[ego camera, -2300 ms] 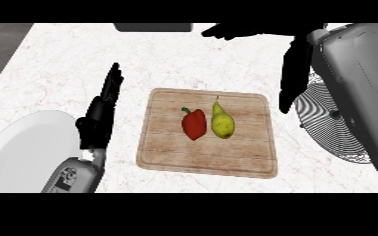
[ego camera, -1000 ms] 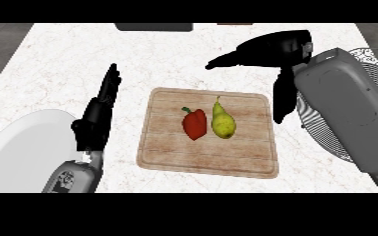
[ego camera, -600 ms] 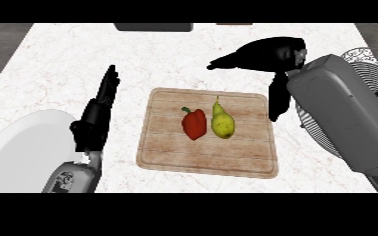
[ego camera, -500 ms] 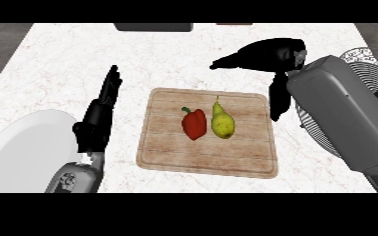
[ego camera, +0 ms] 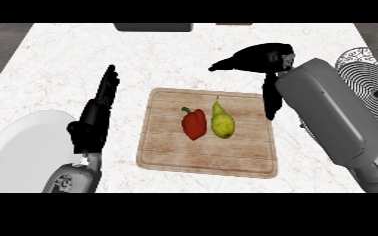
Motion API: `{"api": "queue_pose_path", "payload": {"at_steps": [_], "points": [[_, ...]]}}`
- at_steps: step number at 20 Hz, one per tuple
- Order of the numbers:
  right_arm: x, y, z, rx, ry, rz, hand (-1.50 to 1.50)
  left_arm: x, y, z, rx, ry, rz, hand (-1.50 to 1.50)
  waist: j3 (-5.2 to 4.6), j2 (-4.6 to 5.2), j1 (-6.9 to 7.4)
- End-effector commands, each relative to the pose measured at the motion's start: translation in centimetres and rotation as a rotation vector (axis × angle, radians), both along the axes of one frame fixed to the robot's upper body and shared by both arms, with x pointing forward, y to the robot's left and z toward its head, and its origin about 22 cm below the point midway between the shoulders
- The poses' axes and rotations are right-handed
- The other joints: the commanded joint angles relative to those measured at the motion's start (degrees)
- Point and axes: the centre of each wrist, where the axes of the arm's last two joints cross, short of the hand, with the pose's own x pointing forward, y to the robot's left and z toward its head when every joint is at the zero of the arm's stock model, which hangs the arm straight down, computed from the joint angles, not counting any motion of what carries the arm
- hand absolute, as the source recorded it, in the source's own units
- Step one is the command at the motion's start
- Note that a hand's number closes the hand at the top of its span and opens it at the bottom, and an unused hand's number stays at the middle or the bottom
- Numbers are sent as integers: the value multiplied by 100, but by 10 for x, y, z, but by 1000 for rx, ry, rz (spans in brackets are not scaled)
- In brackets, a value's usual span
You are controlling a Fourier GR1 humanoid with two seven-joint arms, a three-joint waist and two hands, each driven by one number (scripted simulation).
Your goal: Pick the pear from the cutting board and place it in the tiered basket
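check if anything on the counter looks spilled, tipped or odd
Nothing stands out. The pear and the red pepper lie side by side on the cutting board, and no spill shows.

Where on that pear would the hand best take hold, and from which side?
Probably around the pear's wide belly, the end nearer the robot; the neck tapers away and offers less to hold. Come from above and the right: the pepper lies close on its left, while bare board shows on its right, the side of the right hand.

white veined marble counter (ego camera: 162, 55), dark strip (ego camera: 9, 37) at left, perhaps floor, grey block (ego camera: 153, 27) at far edge
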Motion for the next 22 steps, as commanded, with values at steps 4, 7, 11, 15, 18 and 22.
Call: {"api": "queue_pose_path", "payload": {"at_steps": [4,7,11,15,18,22], "points": [[-15,-2,-38,51,36,43,-150,-16,3,6,6,-5,1,0,0,-23,-30],[-14,8,-31,37,50,53,-150,-7,14,1,-3,-11,16,0,-1,-19,-42],[-5,8,-30,26,79,48,-150,3,8,8,6,5,8,0,-1,-10,-28],[-4,30,-33,19,97,50,-150,5,-8,11,11,4,7,0,-1,-12,-18],[0,23,-33,3,102,50,-150,2,6,14,14,-6,7,0,-1,-8,-7],[-10,29,-69,6,86,36,-150,-3,1,12,6,-7,-4,0,0,-3,1]]}}
